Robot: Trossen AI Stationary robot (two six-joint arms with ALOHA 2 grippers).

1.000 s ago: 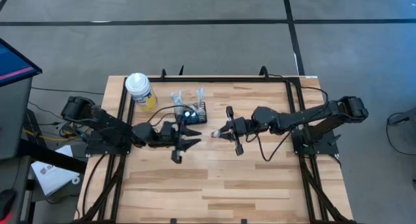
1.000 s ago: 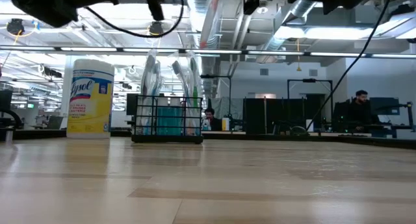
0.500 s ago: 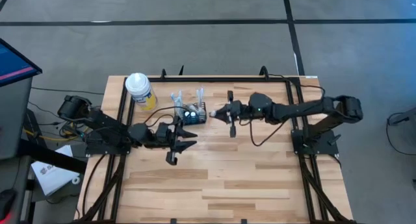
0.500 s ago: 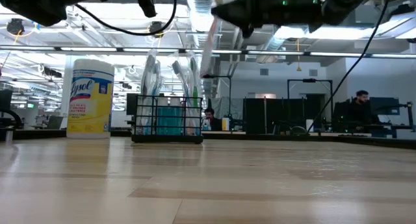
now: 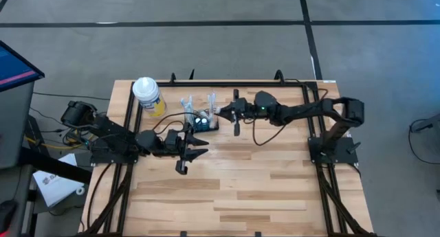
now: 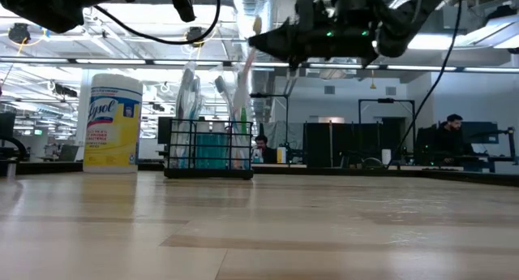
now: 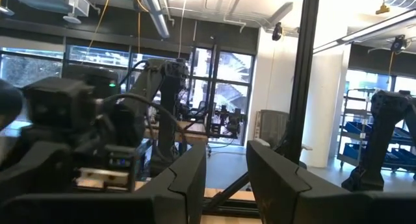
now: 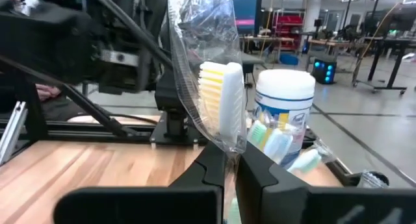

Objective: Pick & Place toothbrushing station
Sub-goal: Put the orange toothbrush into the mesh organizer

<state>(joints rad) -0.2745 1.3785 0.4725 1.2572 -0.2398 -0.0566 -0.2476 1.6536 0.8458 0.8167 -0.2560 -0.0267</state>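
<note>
The toothbrushing station, a small black wire-mesh caddy (image 5: 204,120) (image 6: 209,150), stands on its base on the table's far half, with several toothbrushes upright in it. My right gripper (image 5: 221,113) (image 8: 231,160) reaches in level from the right, just right of the caddy and above its rim, shut on a toothbrush (image 8: 220,97) (image 6: 246,69) in a clear wrapper. My left gripper (image 5: 196,148) (image 7: 227,175) hangs open and empty over the table, on the near side of the caddy. My right gripper pinches the wrapped toothbrush's handle (image 8: 229,149) just below the head between its two fingers. The fingers come level from the table's right and lie across the handle. The brush stands nearly upright, bristle head up, slanting over the caddy; whether its lower end touches the caddy cannot be told.
A yellow wipes canister with a white lid (image 5: 148,96) (image 6: 112,122) stands left of the caddy near the far-left corner. A black frame (image 5: 227,84) runs along the table's far edge and sides. Bare wood (image 5: 240,189) fills the near half.
My right gripper has carried the toothbrush toward the table's left and far edge, sinking a little, from mid-table to just beside the caddy. It has stayed shut on the brush.
</note>
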